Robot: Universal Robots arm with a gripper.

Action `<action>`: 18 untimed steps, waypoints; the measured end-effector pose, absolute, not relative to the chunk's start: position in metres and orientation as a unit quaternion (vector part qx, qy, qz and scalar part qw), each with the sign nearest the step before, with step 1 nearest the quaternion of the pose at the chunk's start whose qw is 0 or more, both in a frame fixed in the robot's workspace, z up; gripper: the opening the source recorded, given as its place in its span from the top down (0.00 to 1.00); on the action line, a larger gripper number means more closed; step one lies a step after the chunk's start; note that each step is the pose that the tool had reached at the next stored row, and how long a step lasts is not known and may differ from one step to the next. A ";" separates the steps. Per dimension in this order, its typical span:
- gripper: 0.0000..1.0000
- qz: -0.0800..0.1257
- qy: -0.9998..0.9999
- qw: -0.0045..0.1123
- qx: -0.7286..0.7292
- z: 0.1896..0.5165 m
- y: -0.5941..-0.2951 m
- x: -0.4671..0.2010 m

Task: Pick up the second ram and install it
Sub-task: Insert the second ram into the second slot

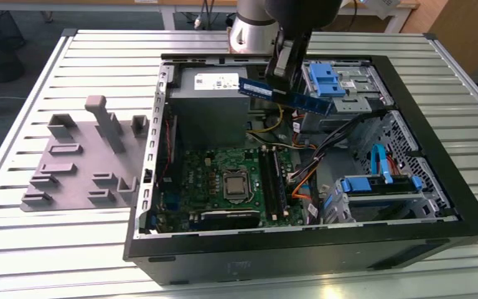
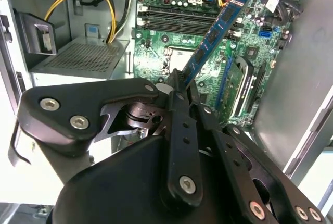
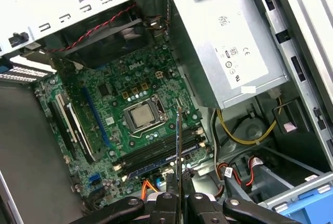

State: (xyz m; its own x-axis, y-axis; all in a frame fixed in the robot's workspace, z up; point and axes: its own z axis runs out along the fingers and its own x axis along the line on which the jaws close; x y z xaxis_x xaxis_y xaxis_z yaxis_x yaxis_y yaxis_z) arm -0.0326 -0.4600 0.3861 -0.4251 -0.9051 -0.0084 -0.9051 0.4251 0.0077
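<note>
One tool [image 1: 281, 81], clamped narrow on one stick: the second ram [image 1: 293, 96]. The stick is held near its middle and is off the board, in the air over the far part of the open computer case [image 1: 305, 249]. It tilts, sloping down toward the exterior view's right.

Second wrist view: tool [image 2: 178, 82] grips the second ram [image 2: 216, 31] between two fingers. The stick's chip face shows, and it points out over the motherboard [image 2: 156, 47].

First wrist view: tool [image 3: 178, 197] holds the second ram [image 3: 179, 140] edge-on. It appears as a thin line against the memory slots [image 3: 156, 156] and is not seated. I cannot give a reliable slot count.

Inside the case:
- one motherboard
- one processor [image 1: 236, 184]
- one power supply [image 1: 210, 93]
- two blue brackets: far blue bracket [image 1: 330, 80] just beside the stick, and near blue bracket [image 1: 370, 184]

On the counter [image 1: 81, 56]: one case and one grey tray [image 1: 73, 168] with upright posts, at the exterior view's left, next to the case.
</note>
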 end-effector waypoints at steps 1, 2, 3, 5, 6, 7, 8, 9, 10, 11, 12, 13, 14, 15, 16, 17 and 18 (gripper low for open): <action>0.86 0.005 0.846 0.001 -0.533 0.386 -0.460 -0.033; 0.86 0.005 0.848 0.002 -0.530 0.386 -0.460 -0.033; 0.86 0.005 0.850 0.002 -0.527 0.386 -0.460 -0.033; 0.86 0.005 0.853 0.002 -0.522 0.386 -0.460 -0.033; 0.86 0.005 0.855 0.002 -0.519 0.386 -0.460 -0.033; 0.86 0.005 0.857 0.002 -0.516 0.386 -0.460 -0.033; 0.86 0.005 0.858 0.002 -0.513 0.386 -0.460 -0.033; 0.86 0.005 0.860 0.002 -0.510 0.386 -0.460 -0.033; 0.86 0.005 0.862 0.002 -0.507 0.386 -0.460 -0.033; 0.86 0.005 0.863 0.002 -0.505 0.386 -0.460 -0.033; 0.86 0.005 0.865 0.002 -0.502 0.386 -0.460 -0.033; 0.86 0.005 0.867 0.002 -0.499 0.385 -0.460 -0.033; 0.86 0.005 0.868 0.002 -0.496 0.385 -0.460 -0.033; 0.86 0.005 0.870 0.002 -0.493 0.385 -0.460 -0.033; 0.86 0.005 0.872 0.002 -0.490 0.385 -0.460 -0.033; 0.86 0.005 0.873 0.002 -0.487 0.385 -0.460 -0.033; 0.86 0.005 0.875 0.002 -0.484 0.385 -0.460 -0.033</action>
